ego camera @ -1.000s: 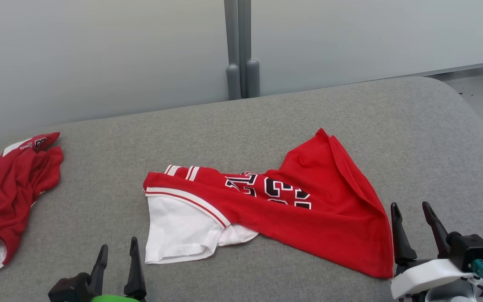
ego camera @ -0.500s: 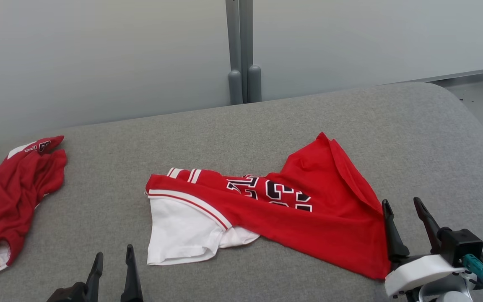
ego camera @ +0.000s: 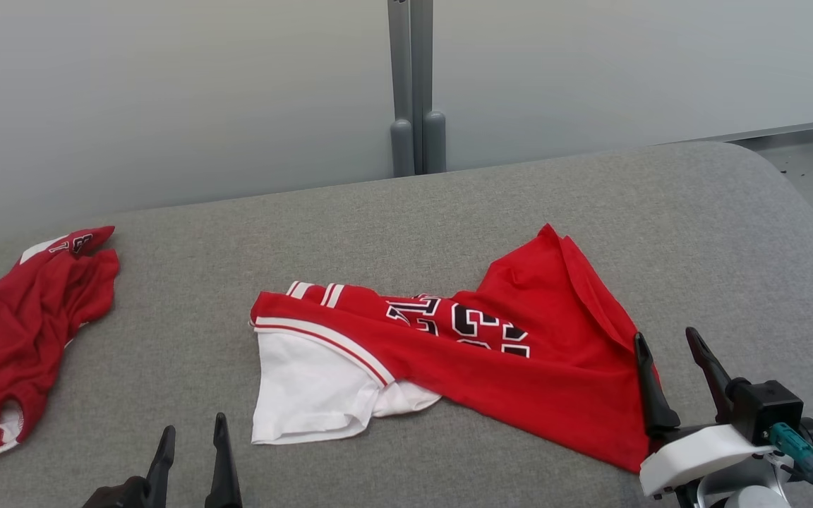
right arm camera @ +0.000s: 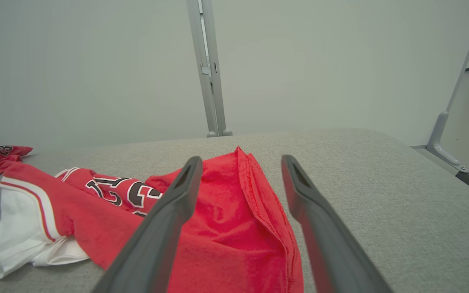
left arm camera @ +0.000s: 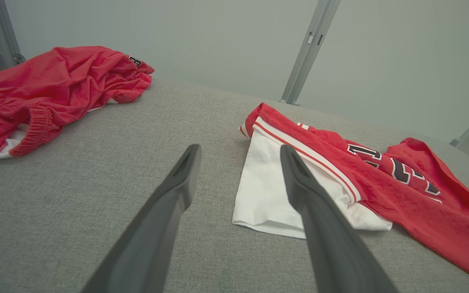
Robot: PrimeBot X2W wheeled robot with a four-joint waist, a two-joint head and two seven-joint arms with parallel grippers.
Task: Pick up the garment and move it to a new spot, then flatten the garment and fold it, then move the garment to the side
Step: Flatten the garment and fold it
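The right gripper (ego camera: 665,337) has its two dark fingers spread apart and grips nothing, its inner finger lying over the right-hand edge of the garment (ego camera: 519,381) in the head view, though whether it touches the cloth cannot be told; the left gripper (ego camera: 195,425) is likewise spread wide and empty, poised near the garment's white part, just beside its near left corner and apart from it; the garment, a red jersey with black-and-white numerals, striped trim and a white section at its left end, lies crumpled and partly doubled over in the middle of the grey padded table (ego camera: 449,212), its red body rising to a peak at the far right; well apart from it, at the table's far left edge, a second red garment (ego camera: 18,331) sits in a loose heap; behind the table stand pale wall panels (ego camera: 166,92) joined at a grey post (ego camera: 417,85).
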